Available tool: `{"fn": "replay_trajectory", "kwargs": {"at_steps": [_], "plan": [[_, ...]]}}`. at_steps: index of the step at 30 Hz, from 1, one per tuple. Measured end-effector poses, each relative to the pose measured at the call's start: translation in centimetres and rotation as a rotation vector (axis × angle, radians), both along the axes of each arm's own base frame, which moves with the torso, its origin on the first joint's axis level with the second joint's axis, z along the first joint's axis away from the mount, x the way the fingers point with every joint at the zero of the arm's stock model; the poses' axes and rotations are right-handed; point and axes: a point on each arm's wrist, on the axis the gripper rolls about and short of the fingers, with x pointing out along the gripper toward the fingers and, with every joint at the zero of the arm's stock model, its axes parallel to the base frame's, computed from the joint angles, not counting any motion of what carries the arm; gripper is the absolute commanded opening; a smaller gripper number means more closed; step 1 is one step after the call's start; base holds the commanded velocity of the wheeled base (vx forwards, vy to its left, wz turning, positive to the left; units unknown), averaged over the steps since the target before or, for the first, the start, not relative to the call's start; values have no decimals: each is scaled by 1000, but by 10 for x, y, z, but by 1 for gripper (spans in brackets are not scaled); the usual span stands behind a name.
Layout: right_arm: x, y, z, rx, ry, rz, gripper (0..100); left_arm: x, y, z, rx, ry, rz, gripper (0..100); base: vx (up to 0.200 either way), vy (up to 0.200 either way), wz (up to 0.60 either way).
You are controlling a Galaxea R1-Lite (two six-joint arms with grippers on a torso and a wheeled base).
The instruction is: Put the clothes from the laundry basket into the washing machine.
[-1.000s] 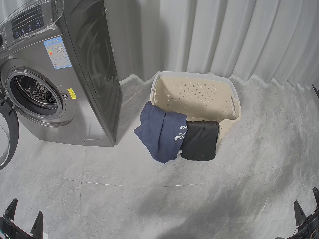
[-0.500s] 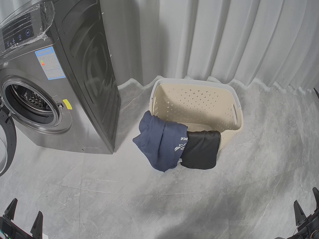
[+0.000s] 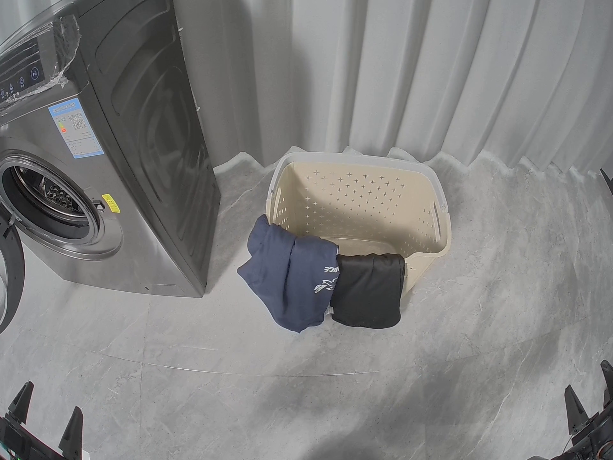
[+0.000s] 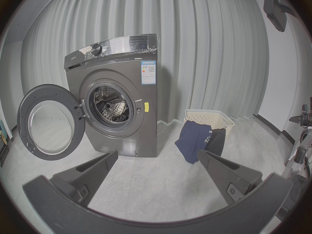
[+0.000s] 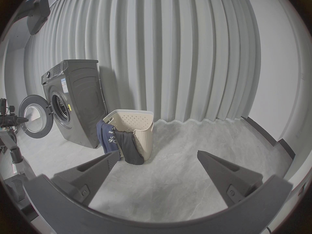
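A cream laundry basket (image 3: pixel 421 183) stands on the grey floor in front of the curtain. Over its near rim hang a navy garment (image 3: pixel 287 276) and a black garment (image 3: pixel 369 289), side by side. The grey washing machine (image 3: pixel 147 116) stands to the left with its round door (image 4: pixel 48 122) swung open and the drum (image 4: pixel 110 106) showing. My left gripper (image 3: pixel 46 410) is low at the near left, open and holding nothing. My right gripper (image 3: pixel 590 394) is low at the near right, open too. Both are well short of the basket (image 5: pixel 136 127).
White pleated curtains (image 3: pixel 415 65) run along the back wall. Bare grey tiled floor (image 3: pixel 255 384) stretches between the grippers and the basket. A dark skirting board (image 5: pixel 269 137) lines the right-hand wall.
The whole head view has shifted: the washing machine and basket sit further left and lower in the picture than a second ago. The grippers hold the same places and stay open.
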Motion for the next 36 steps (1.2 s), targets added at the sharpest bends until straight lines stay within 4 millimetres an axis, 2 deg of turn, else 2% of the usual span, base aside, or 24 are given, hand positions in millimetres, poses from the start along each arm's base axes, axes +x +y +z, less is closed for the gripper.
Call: {"fn": "replay_trajectory", "kwargs": {"at_steps": [13,18,20,26,30,36], "plan": [[0,0,0,5,3,0,100,0,0,0,-3,0,-1,100,185,0,0],[0,0,2,5,-16,-3,100,0,0,0,-3,-1,-1,100,0,0,0],[-2,0,10,6,-49,-2,100,0,0,0,-2,0,-2,100,0,0,0],[-9,0,52,10,-123,15,100,0,0,0,-2,-1,-3,100,0,0,0],[6,1,64,22,-25,72,100,0,0,0,-1,0,-2,100,0,0,0],[43,3,66,47,199,159,100,0,0,0,-2,0,-2,100,0,0,0]]}}
